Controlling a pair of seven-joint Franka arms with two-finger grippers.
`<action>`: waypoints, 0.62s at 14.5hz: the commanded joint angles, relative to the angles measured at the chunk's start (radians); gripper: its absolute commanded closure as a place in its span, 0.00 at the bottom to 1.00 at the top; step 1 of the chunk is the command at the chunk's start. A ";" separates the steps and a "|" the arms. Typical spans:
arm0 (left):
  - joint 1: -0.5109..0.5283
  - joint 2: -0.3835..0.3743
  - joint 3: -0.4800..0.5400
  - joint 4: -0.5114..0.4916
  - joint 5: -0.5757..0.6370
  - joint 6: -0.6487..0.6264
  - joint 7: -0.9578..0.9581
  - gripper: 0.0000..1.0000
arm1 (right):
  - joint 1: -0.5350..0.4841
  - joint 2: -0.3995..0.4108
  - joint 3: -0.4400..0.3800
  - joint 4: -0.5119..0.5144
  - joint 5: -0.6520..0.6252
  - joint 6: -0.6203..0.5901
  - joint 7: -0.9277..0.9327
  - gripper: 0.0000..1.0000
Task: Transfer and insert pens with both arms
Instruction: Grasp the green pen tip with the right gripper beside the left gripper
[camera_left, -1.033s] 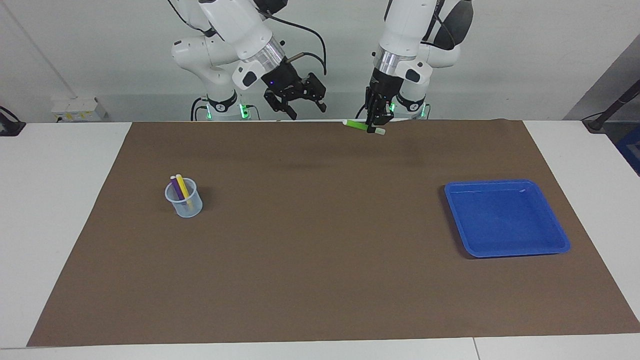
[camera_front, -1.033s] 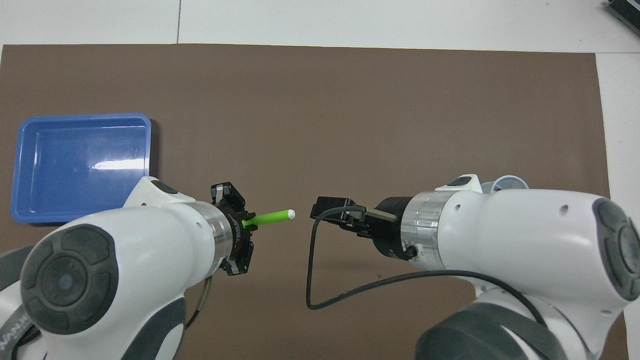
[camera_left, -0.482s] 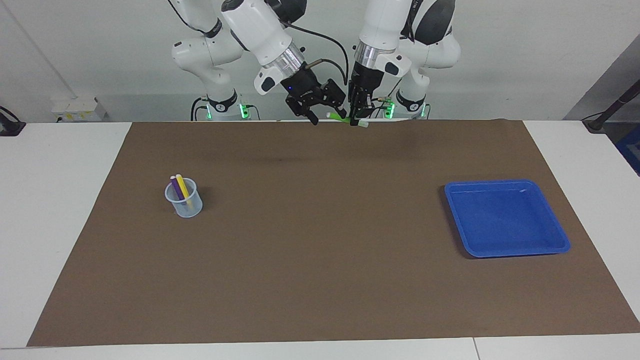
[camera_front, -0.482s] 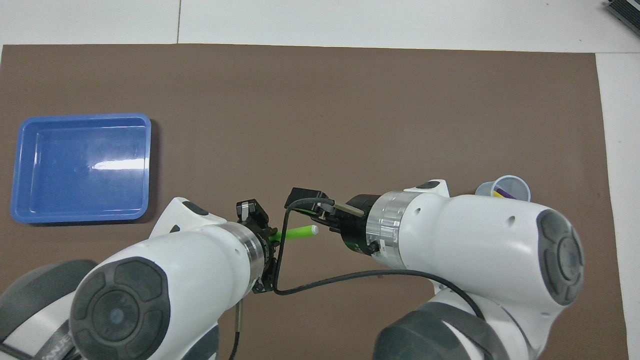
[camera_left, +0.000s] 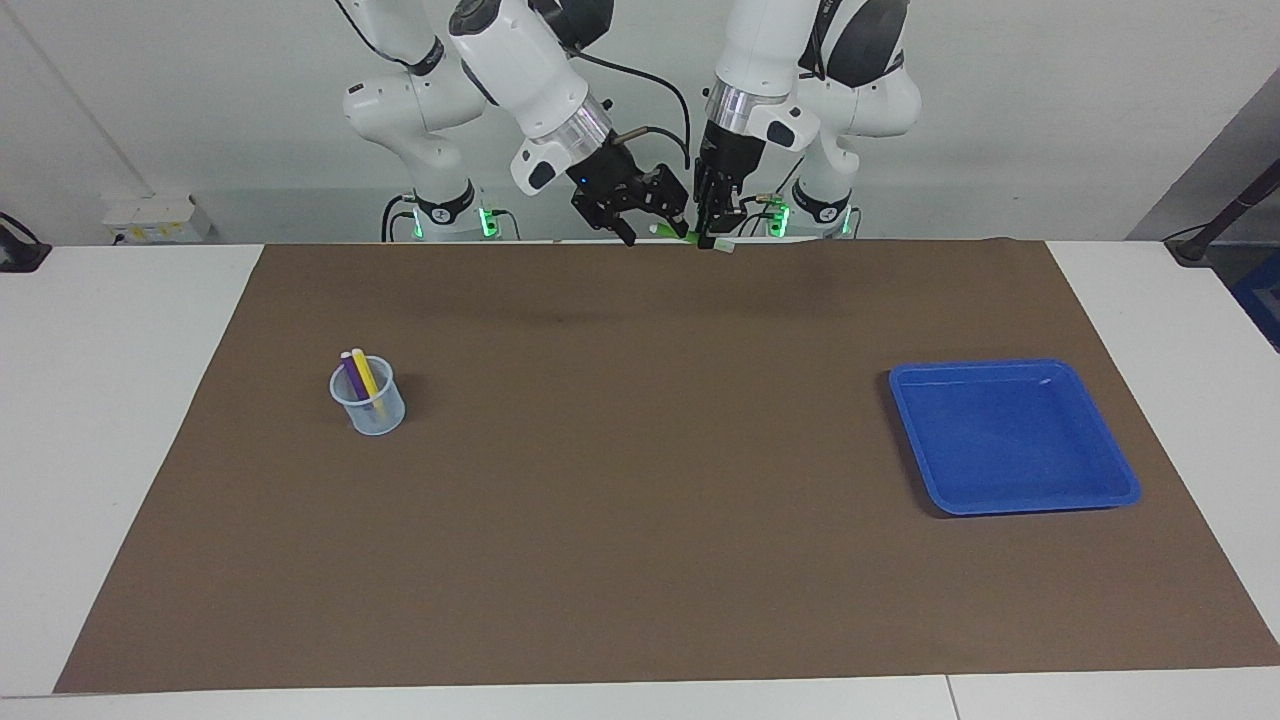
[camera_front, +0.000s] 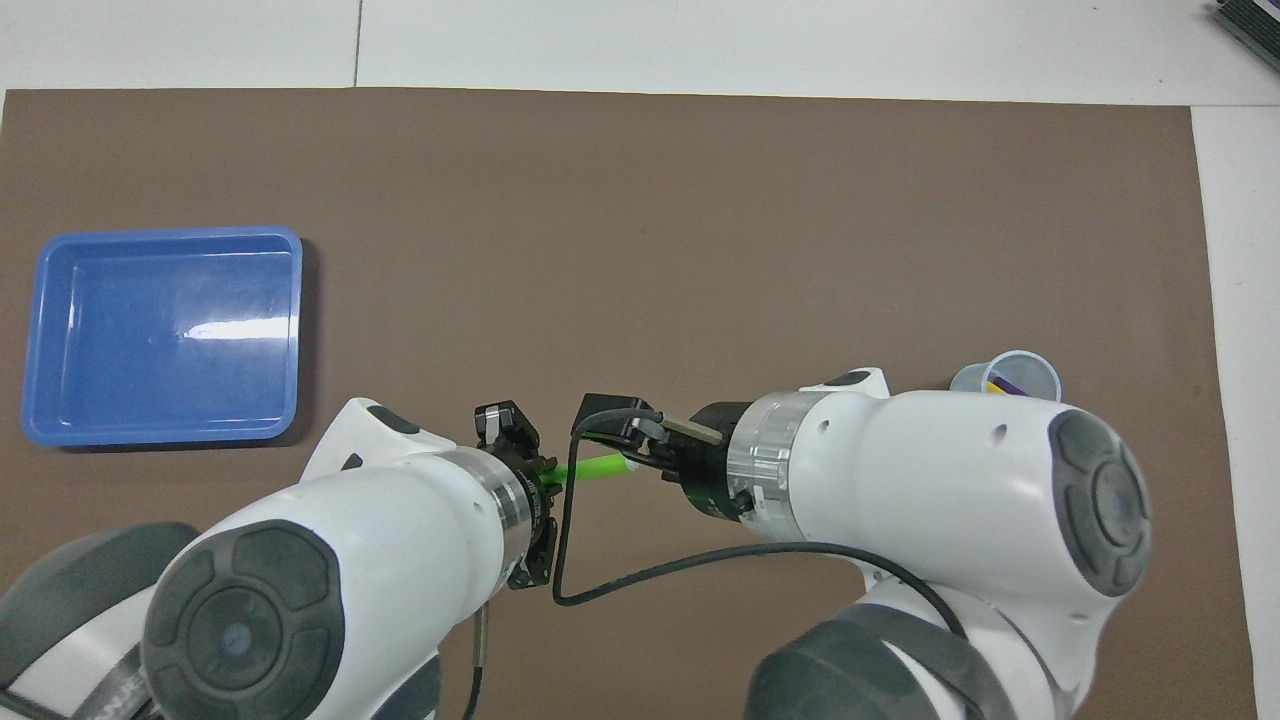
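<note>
Robotics lab, two white arms (camera_left: 520, 60) bolted at a plain table (camera_left: 120, 420), brown mat (camera_left: 640, 500), bare wall

Cup (camera_left: 368, 402) with two pens (camera_left: 360, 375) in it sits on the mat (camera_left: 640, 560) toward the right arm's end; tray (camera_left: 1012, 436) sits toward the left arm's end, well apart. Third pen (camera_front: 597, 467) is up over the mat's robot-side edge, between both grippers.
</note>
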 joint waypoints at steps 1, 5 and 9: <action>-0.017 -0.013 0.007 -0.001 0.007 0.000 -0.025 1.00 | -0.003 -0.023 0.003 -0.015 0.021 -0.023 0.000 0.16; -0.022 -0.013 0.007 0.001 0.006 0.000 -0.031 1.00 | -0.003 -0.020 0.014 -0.006 0.023 -0.021 0.003 0.20; -0.022 -0.013 0.006 0.001 0.002 0.010 -0.063 1.00 | -0.003 -0.020 0.023 -0.002 0.023 -0.021 0.010 0.29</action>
